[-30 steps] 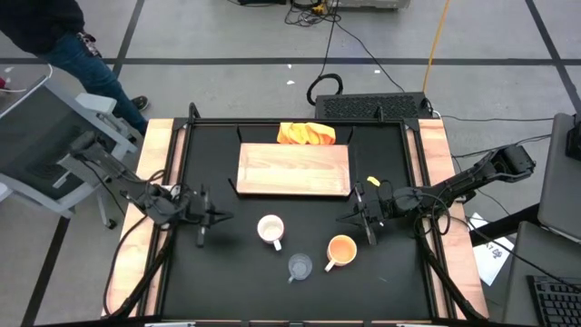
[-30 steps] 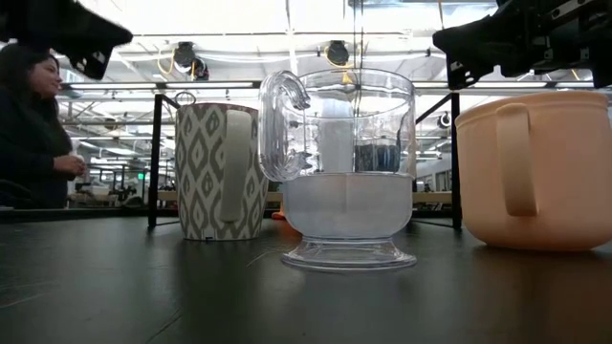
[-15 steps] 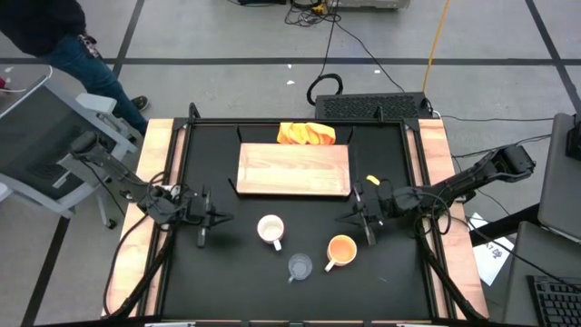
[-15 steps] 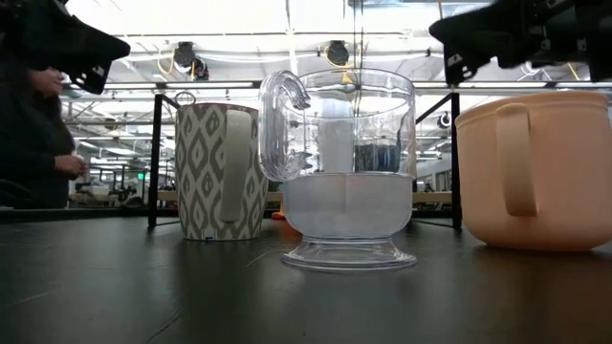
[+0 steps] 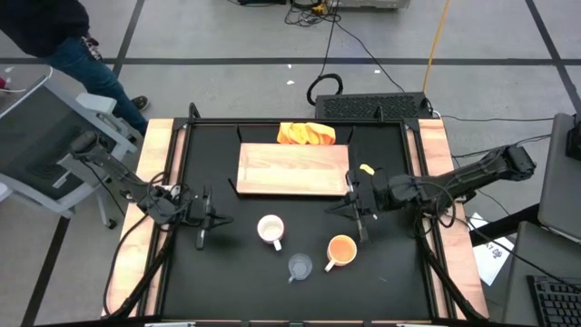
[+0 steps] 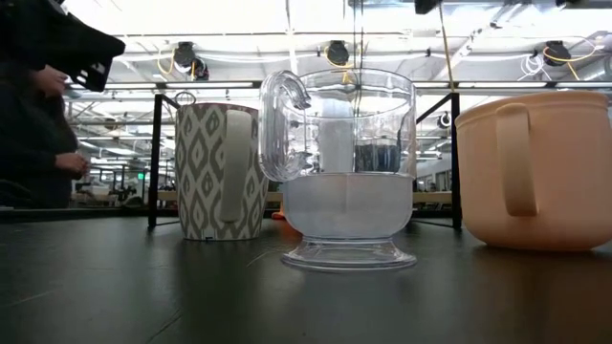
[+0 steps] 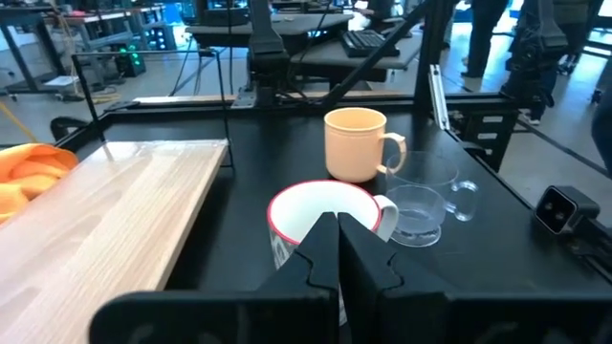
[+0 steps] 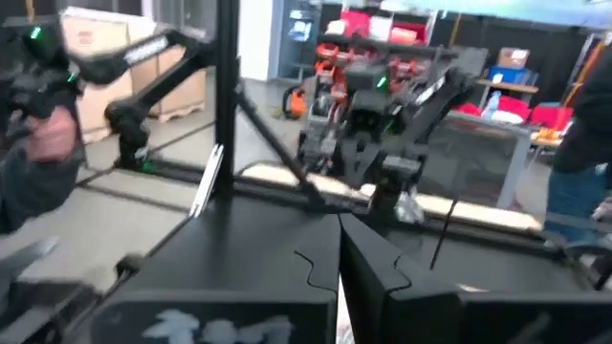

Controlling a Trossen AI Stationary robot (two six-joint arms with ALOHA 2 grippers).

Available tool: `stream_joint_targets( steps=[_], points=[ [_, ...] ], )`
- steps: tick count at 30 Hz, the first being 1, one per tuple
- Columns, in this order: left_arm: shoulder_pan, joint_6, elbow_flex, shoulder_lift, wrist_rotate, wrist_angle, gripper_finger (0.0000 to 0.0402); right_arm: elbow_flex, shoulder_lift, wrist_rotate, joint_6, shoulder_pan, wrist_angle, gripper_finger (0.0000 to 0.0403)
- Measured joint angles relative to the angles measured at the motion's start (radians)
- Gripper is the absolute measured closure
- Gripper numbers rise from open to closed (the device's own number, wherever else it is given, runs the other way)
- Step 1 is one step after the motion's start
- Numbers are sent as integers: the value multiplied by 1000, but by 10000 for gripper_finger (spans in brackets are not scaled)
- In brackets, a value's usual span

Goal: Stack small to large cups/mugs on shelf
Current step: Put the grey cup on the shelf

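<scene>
Three vessels stand on the black table, near of the light-wood shelf [image 5: 293, 169]: a white mug [image 5: 270, 229] with a patterned wall [image 6: 220, 172], an orange-yellow mug [image 5: 341, 249] and a clear glass cup [image 5: 300, 266]. My left gripper [image 5: 223, 218] is shut and hovers left of the white mug [image 7: 320, 215], touching nothing. My right gripper [image 5: 334, 211] is shut in the air between the shelf's right near corner and the orange-yellow mug, pointing toward the table's left. In the low view the glass cup [image 6: 344, 167] stands in front, with the orange-yellow mug [image 6: 535, 167] to its right.
A crumpled orange-yellow cloth [image 5: 306, 134] lies at the table's far edge, behind the shelf. Raised black rails [image 5: 182, 154] run along the table's sides. A person [image 5: 54, 36] stands beyond the far left corner. Bare black table lies near of the mugs.
My right gripper has moved a little toward the table's left and far edge, closer to the shelf's right near corner, and has risen out of the top of the low view. The mugs and the glass cup have stayed in place.
</scene>
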Motion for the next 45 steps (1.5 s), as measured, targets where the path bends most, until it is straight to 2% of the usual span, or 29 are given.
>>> stream_joint_targets(
  steps=[4, 8, 12, 23, 29, 38, 41, 45],
  points=[
    [0, 10, 0, 0, 13, -1, 401, 97, 0, -2, 36, -47, -158, 403],
    [0, 21, 0, 0, 15, -1, 401, 178, 16, -8, 49, -95, -246, 403],
    [0, 22, 0, 0, 16, -2, 401, 251, 60, -114, 90, -145, -284, 403],
    [0, 28, 2, -5, 9, -23, 401, 529, 341, -269, 125, -211, -446, 403],
    [0, 29, 2, -5, 10, -30, 401, 710, 487, -337, 166, -248, -612, 403],
    [0, 24, 2, -5, 14, -50, 400, 898, 661, -397, 106, -247, -807, 401],
    [0, 16, 2, -5, 17, -56, 400, 914, 691, -396, 75, -239, -813, 387],
    [0, 9, 2, -5, 19, -66, 400, 918, 706, -397, 62, -230, -810, 346]
  ],
)
